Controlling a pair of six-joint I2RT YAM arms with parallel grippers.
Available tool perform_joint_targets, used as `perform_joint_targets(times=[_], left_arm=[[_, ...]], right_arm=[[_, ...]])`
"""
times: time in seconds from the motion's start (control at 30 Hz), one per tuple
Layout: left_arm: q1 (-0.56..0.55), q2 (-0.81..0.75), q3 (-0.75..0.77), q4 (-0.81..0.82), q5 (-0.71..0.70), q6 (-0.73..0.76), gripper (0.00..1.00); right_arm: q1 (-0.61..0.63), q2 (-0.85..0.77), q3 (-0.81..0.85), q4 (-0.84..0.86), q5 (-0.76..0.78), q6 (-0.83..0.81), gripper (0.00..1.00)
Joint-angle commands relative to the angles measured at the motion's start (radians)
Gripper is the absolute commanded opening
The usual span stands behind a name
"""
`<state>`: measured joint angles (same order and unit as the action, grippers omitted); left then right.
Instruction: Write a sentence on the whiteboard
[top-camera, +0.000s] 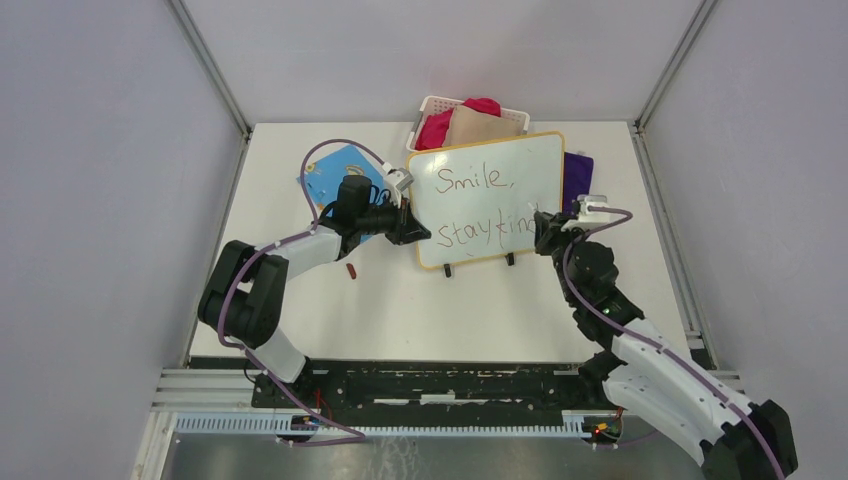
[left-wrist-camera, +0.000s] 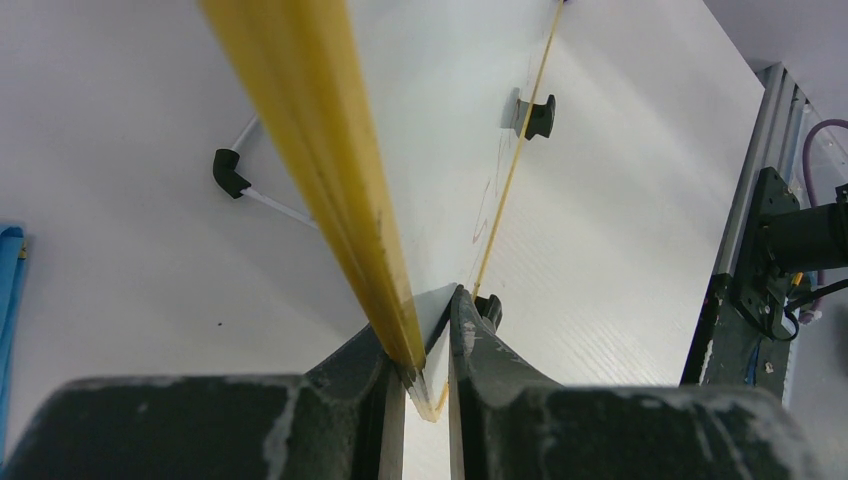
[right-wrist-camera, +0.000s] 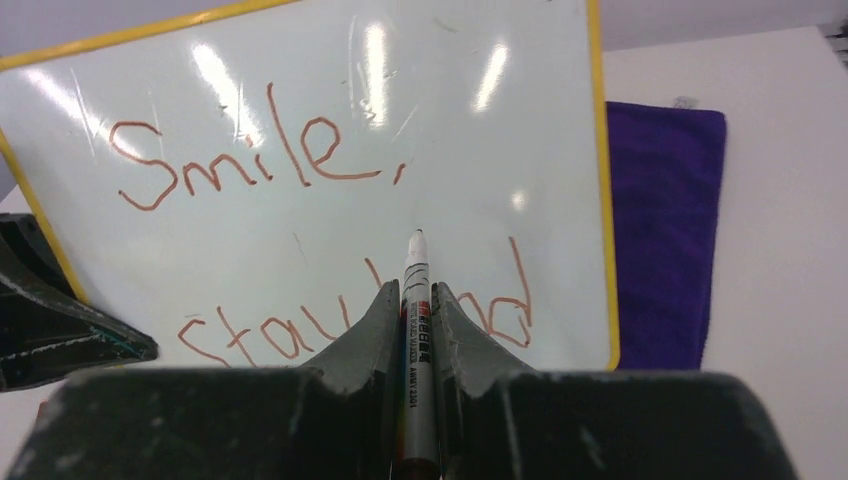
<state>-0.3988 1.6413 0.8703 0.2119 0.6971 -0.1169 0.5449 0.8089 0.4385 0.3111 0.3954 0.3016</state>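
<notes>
The whiteboard (top-camera: 535, 165) stands tilted on small black feet at the middle back of the table, its frame yellow-orange. The sentence (top-camera: 472, 181) runs in thin dark-red letters, "Smile," over "stay kind". My left gripper (top-camera: 418, 232) is shut on the board's lower left edge; the left wrist view shows the yellow frame (left-wrist-camera: 320, 150) pinched between its jaws (left-wrist-camera: 425, 330). My right gripper (top-camera: 543, 232) sits at the board's lower right, shut on a grey marker (right-wrist-camera: 415, 300). The marker tip points at the board (right-wrist-camera: 480, 130) between the two lines of the sentence (right-wrist-camera: 250, 160); contact cannot be told.
A white basket (top-camera: 430, 108) with red and tan cloths stands behind the board. A blue card (top-camera: 335, 165) lies to the left under the left arm. A purple cloth (top-camera: 578, 175) lies at the right. A small red cap (top-camera: 351, 270) lies on the table near the left arm.
</notes>
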Motion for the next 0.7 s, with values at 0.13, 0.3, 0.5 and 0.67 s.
perform_joint_targets(times=[0.13, 0.3, 0.5, 0.67], left_arm=[[-0.01, 0.049, -0.027, -0.192, -0.195, 0.128, 0.02], [-0.01, 0.047, -0.027, -0.195, -0.204, 0.127, 0.02], [-0.01, 0.047, -0.023, -0.199, -0.217, 0.129, 0.02], [-0.009, 0.056, -0.015, -0.204, -0.222, 0.127, 0.02]], right_arm=[[-0.05, -0.187, -0.136, -0.081, 0.239, 0.085, 0.0], [-0.134, -0.168, -0.195, -0.068, 0.158, 0.177, 0.0], [-0.199, -0.131, -0.221, 0.012, 0.054, 0.242, 0.0], [-0.233, -0.1, -0.226, 0.069, 0.008, 0.272, 0.0]])
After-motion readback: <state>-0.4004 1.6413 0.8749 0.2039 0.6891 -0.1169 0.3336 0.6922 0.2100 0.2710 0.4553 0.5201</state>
